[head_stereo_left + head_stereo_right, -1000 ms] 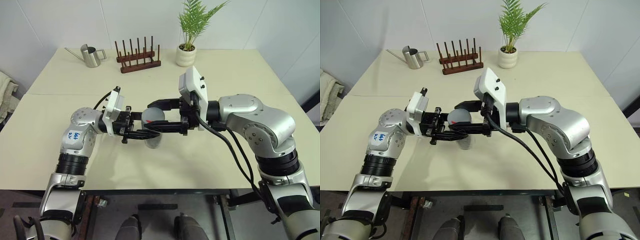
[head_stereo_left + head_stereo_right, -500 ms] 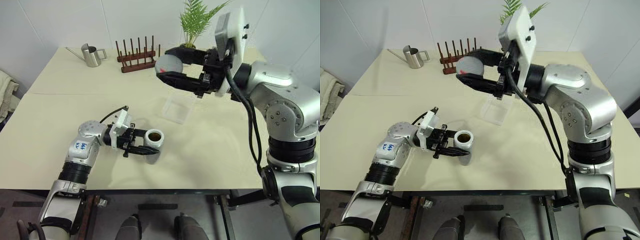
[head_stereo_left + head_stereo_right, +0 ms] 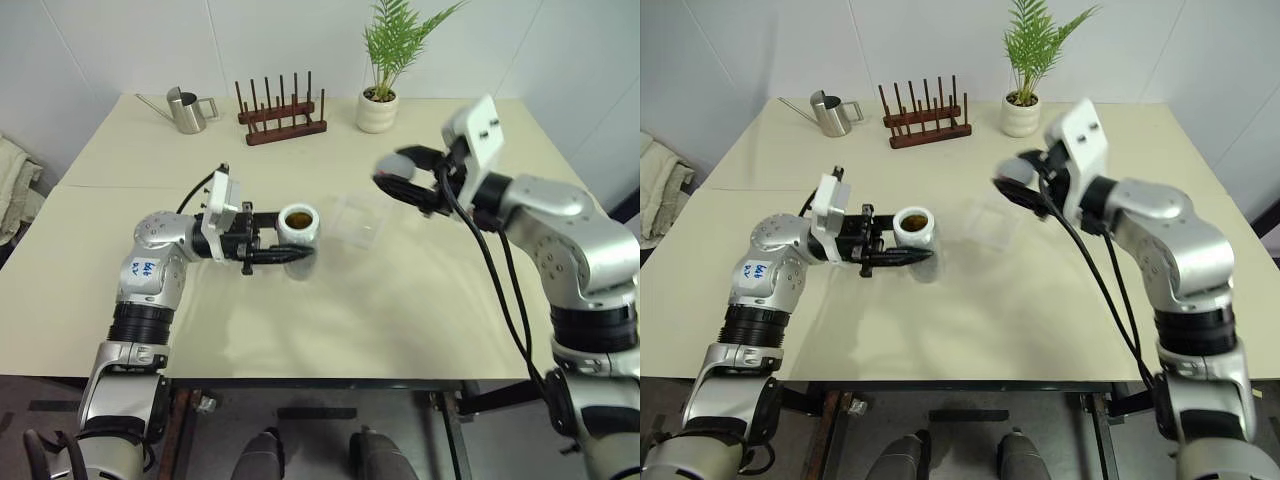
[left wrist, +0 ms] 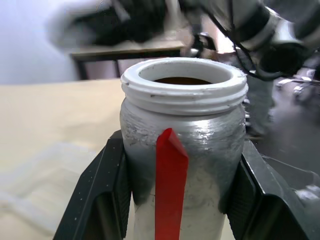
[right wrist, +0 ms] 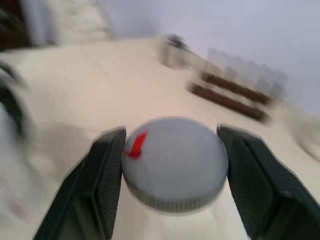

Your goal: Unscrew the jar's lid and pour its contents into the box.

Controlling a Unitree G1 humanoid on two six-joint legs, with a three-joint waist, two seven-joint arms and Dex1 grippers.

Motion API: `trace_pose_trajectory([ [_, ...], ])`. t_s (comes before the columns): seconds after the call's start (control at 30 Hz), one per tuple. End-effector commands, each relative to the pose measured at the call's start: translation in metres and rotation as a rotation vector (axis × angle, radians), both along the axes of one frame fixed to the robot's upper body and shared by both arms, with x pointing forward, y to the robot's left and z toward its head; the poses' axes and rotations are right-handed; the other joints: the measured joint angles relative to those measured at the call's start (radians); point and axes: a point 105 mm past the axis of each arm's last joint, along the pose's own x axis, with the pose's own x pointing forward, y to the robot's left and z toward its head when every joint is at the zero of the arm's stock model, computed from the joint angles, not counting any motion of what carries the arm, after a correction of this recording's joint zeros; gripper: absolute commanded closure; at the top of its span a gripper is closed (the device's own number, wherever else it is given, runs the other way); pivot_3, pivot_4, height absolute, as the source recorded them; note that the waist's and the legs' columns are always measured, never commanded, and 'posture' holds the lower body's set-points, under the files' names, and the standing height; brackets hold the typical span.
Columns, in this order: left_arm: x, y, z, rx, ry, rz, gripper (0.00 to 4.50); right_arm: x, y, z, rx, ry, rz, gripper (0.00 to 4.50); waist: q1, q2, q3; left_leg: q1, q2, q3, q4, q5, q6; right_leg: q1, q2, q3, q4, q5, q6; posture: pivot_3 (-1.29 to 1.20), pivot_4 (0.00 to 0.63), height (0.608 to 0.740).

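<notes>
Pale tabletop (image 3: 400, 300) under both my arms. My left gripper (image 3: 283, 248) is clamped on the jar (image 4: 182, 165), upright and open-mouthed (brown contents (image 3: 297, 216) visible inside, red stripe facing the wrist camera). Just beyond its fingertips, toward my right arm, lies the clear box (image 3: 359, 219) on the table. My right gripper (image 3: 398, 178), past the box, is clamped on the lid (image 5: 174, 167), held above the table

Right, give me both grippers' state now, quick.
Left gripper: shut on the open silvery-grey cylindrical jar with a red stripe.
Right gripper: shut on the round flat grey lid with a red mark.
</notes>
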Motion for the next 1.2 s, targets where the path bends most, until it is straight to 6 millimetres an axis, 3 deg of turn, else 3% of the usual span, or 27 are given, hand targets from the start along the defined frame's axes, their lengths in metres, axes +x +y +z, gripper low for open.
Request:
trace_pose_trajectory([
  [0.03, 0.01, 0.016, 0.027, -0.051, -0.101, 0.12, 2.5, 0.006, -0.043, -0.011, 0.002, 0.0, -0.234, 1.73, -0.002, 0.0, 0.0, 0.0, 0.0, 0.0, 0.0, 0.0, 0.0, 0.0, 0.0, 0.0, 0.0, 0.0, 0.0, 0.0, 0.15, 0.74],
  [0.1, 0.015, 0.02, 0.031, -0.065, -0.116, 0.166, 2.5, 0.007, -0.055, -0.022, 0.003, 0.024, -0.303, 1.73, -0.006, 0.0, 0.0, 0.0, 0.0, 0.001, 0.0, 0.0, 0.0, -0.001, 0.0, 0.001, 0.001, 0.0, 0.0, 0.0, 0.15, 0.74],
  [0.2, 0.05, 0.039, 0.027, -0.042, -0.168, 0.424, 2.5, 0.005, -0.081, -0.077, 0.009, 0.154, -0.445, 1.73, -0.002, 0.0, 0.0, 0.001, 0.001, 0.0, 0.0, 0.0, 0.0, 0.0, 0.001, 0.001, 0.001, 0.0, 0.0, 0.0, 0.15, 0.74],
  [0.23, 0.057, 0.042, 0.025, -0.028, -0.184, 0.475, 2.5, 0.004, -0.085, -0.087, 0.017, 0.176, -0.471, 1.73, -0.001, 0.0, 0.0, 0.001, 0.001, 0.0, 0.0, 0.0, 0.001, 0.0, 0.002, 0.0, 0.001, 0.0, 0.0, 0.0, 0.15, 0.74],
  [0.47, 0.086, 0.041, 0.027, -0.002, -0.247, 0.623, 2.5, 0.004, -0.086, -0.133, 0.055, 0.272, -0.522, 1.73, -0.003, 0.0, 0.0, 0.001, 0.0, 0.002, 0.003, 0.001, 0.001, 0.0, 0.001, 0.003, 0.001, 0.002, 0.003, 0.0, 0.15, 0.74],
  [0.57, 0.089, 0.04, 0.031, -0.009, -0.275, 0.642, 2.5, 0.005, -0.085, -0.133, 0.072, 0.267, -0.531, 1.73, -0.004, 0.0, 0.0, 0.001, 0.0, 0.002, 0.003, 0.001, 0.001, 0.0, 0.001, 0.003, 0.001, 0.002, 0.003, 0.0, 0.15, 0.74],
  [0.77, 0.094, 0.033, 0.036, 0.019, -0.365, 0.667, 2.5, 0.002, -0.08, -0.122, 0.09, 0.25, -0.497, 0.01, -0.003, 0.0, 0.0, 0.001, 0.0, 0.002, 0.003, 0.001, 0.001, 0.0, 0.001, 0.003, 0.001, 0.002, 0.003, 0.0, 0.15, 0.74],
  [0.93, 0.095, 0.023, 0.04, 0.054, -0.453, 0.661, 2.5, -0.007, -0.082, -0.105, 0.085, 0.204, -0.463, 0.01, 0.0, 0.0, 0.0, 0.0, -0.001, 0.002, 0.002, 0.001, 0.001, 0.0, 0.001, 0.003, 0.001, 0.002, 0.003, 0.0, 0.15, 0.74],
  [1.0, 0.095, 0.017, 0.041, 0.1, -0.528, 0.666, 2.5, -0.014, -0.081, -0.087, 0.109, 0.145, -0.419, 0.01, 0.001, 0.0, 0.0, 0.0, -0.001, 0.002, 0.003, 0.001, 0.001, 0.0, 0.001, 0.003, 0.0, 0.002, 0.004, 0.0, 0.15, 0.74],
  [1.1, 0.101, 0.007, 0.044, 0.191, -0.665, 0.713, 2.5, -0.039, -0.066, -0.061, 0.136, 0.094, -0.243, 0.01, 0.002, 0.0, 0.0, 0.0, -0.001, 0.002, 0.002, 0.001, 0.001, 0.0, 0.001, 0.003, 0.0, 0.002, 0.004, 0.0, 0.15, 0.74],
  [1.2, 0.107, -0.01, 0.043, 0.331, -0.828, 0.735, 2.5, -0.073, -0.043, -0.052, 0.104, 0.113, -0.023, 0.01, 0.003, 0.0, 0.0, -0.001, -0.001, 0.001, 0.002, 0.001, 0.001, 0.001, 0.002, 0.002, -0.001, 0.002, 0.005, 0.0, 0.15, 0.74],
])
